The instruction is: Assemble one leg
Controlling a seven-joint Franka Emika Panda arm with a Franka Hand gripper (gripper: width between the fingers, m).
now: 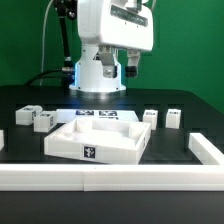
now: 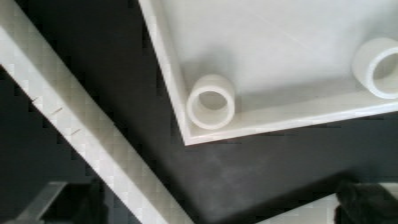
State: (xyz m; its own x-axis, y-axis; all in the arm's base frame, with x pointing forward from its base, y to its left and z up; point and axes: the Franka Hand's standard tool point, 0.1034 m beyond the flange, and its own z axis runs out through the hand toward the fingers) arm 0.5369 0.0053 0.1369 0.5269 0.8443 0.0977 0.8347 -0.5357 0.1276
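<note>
Several small white legs with black-and-white tags stand on the black table: two at the exterior view's left and two at its right. The large white tabletop lies in the middle, rim up. My gripper hangs high above the table at the tabletop's front right corner, touching nothing. In the wrist view my gripper is open and empty, with dark fingertips at the picture's edges. Below it lie a corner of the tabletop and two round sockets. No leg shows in the wrist view.
A white rail runs along the table's front and up the exterior view's right side; a strip of it crosses the wrist view. The marker board lies behind the tabletop, in front of the robot's base.
</note>
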